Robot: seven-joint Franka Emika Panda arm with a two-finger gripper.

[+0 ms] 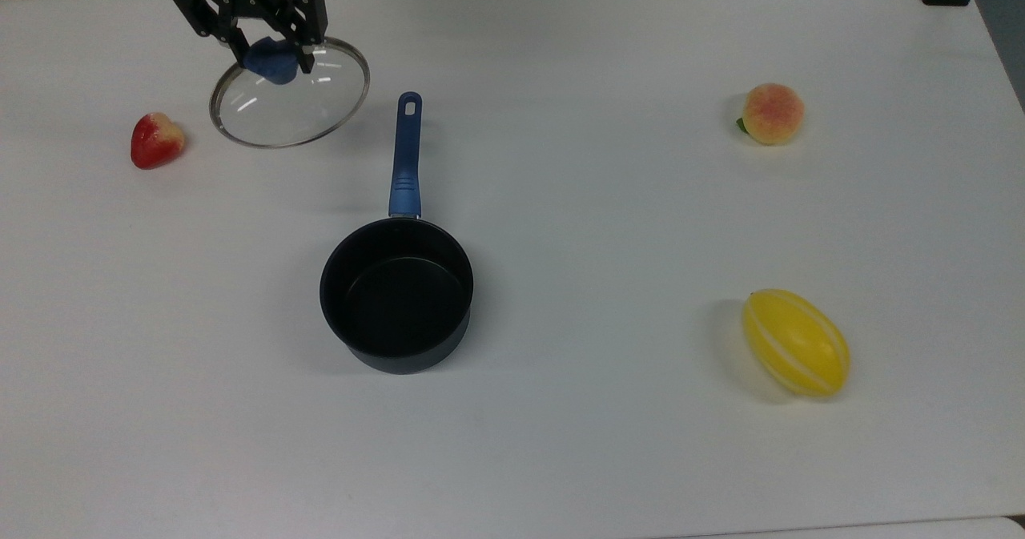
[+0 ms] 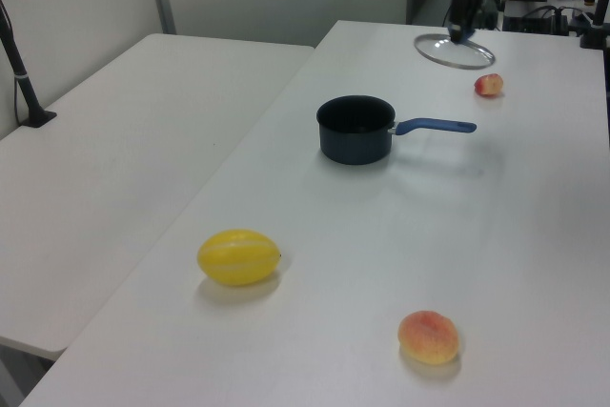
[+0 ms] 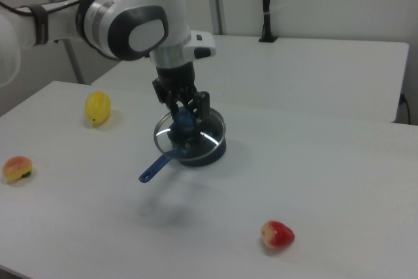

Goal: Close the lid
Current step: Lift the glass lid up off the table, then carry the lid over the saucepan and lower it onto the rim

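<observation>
My gripper (image 1: 272,57) is shut on the blue knob of the lid (image 1: 300,105), a round clear glass disc with a silver rim, and holds it in the air, slightly tilted. In the top view the lid hangs at the upper left, well away from the black saucepan (image 1: 396,295), which stands open with its blue handle (image 1: 405,158) pointing toward the table's far edge. The lid (image 2: 455,50) and gripper (image 2: 459,28) float beyond the saucepan (image 2: 355,129) in the left view. The right view puts the lid (image 3: 189,138) and gripper (image 3: 183,121) in front of the pan.
A strawberry (image 1: 156,140) lies at the top view's left, just left of the raised lid. A peach (image 1: 771,114) sits far right, and a yellow melon (image 1: 796,342) lies at the lower right. The white table (image 1: 576,227) has an edge at the bottom.
</observation>
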